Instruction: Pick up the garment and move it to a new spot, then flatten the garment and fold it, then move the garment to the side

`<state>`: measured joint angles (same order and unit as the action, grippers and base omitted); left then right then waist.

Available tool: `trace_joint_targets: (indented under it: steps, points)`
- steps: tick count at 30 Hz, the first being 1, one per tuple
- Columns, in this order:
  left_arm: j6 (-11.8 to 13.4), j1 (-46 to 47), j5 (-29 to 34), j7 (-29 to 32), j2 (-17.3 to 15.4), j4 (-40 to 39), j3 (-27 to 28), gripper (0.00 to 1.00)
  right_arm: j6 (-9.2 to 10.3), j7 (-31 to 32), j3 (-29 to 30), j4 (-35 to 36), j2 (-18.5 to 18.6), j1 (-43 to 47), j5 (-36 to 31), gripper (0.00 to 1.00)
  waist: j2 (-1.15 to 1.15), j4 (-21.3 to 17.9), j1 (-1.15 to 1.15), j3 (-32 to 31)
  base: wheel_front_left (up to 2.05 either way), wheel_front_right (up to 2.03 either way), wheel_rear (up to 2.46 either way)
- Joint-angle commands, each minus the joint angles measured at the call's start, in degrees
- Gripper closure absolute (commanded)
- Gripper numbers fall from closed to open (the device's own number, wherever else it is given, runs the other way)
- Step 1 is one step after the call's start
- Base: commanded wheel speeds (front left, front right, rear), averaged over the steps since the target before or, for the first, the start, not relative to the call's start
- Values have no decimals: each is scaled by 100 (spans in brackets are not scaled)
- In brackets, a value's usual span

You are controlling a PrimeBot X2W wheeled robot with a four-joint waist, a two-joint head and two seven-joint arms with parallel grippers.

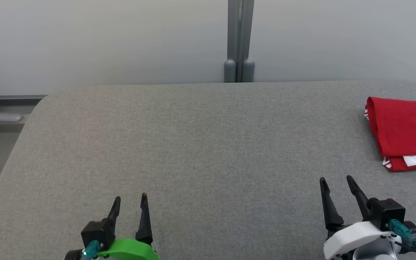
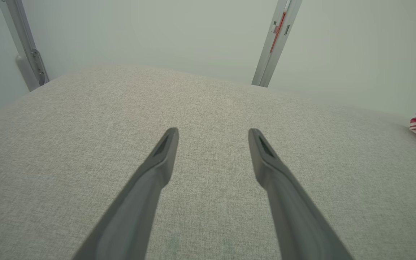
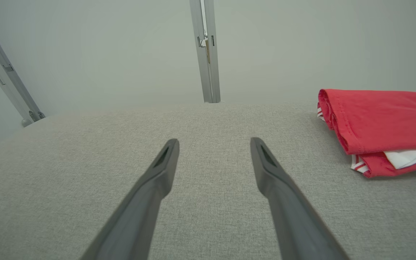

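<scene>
Folded red fabric garment with white striped trim [image 1: 403, 126]: lies flat at right edge of grey cloth-covered bench [image 1: 193, 144]. Left pincer [image 1: 130, 202]: spread apart, empty, well left of garment. Right pincer [image 1: 336, 182]: spread apart, empty, near garment.

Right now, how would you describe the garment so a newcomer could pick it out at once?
Start at the wide grey fabric-covered table in front of the pale wall. At its right side, beyond the right hand, the garment lies folded. It is bright red with white striped trim, against plain grey.
</scene>
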<state>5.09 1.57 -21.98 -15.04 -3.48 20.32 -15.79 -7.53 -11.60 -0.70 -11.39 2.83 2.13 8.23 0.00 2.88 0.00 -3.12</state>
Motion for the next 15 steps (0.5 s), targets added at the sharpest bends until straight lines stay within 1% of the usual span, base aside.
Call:
trace_joint_targets:
  steps: [1,8,9,12,15]
  points:
    - [-11,84,0,-16,-11,11,-2,0,10,25,26,25,14,67,18,0,0,11,0,3,0,0,0]
    - [-57,146,44,-16,-50,3,-21,0,10,-32,82,-2,13,6,25,0,0,29,0,15,0,0,0]
    - [-54,48,31,0,-11,9,-33,100,0,-10,71,-6,0,-4,18,100,0,29,0,15,0,0,0]
    - [-60,-36,0,34,-1,122,-46,100,-1,4,72,-146,-22,19,50,100,0,29,0,16,0,0,0]
    - [-113,-4,-305,133,2,100,63,100,-1,102,121,-179,-20,-46,413,100,0,21,0,24,0,0,0]
